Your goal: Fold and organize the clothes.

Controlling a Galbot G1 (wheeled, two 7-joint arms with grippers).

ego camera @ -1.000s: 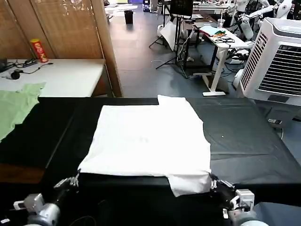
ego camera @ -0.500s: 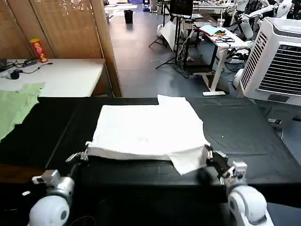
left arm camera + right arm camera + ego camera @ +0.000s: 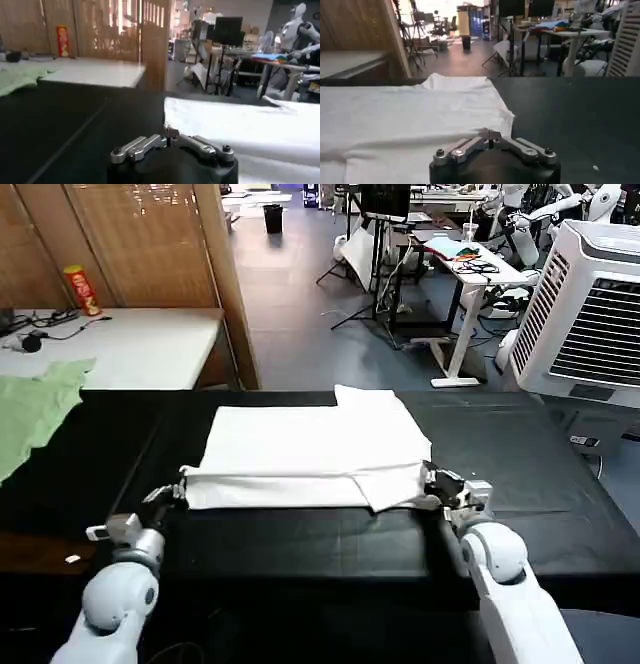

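My left gripper (image 3: pixel 178 492) and right gripper (image 3: pixel 432 480) each pinch a near corner of the T-shirt (image 3: pixel 310 446). I should carry both forward evenly, so the fold stays straight on the black table (image 3: pixel 530 484).

The white T-shirt (image 3: pixel 315 454) lies plain side up on the black bench (image 3: pixel 520 474), its near hem doubled back into a low fold spanning between the two sets of jaws, one sleeve jutting beyond them.

L claw (image 3: pixel 180 493) & R claw (image 3: pixel 432 481) both pinched closed.
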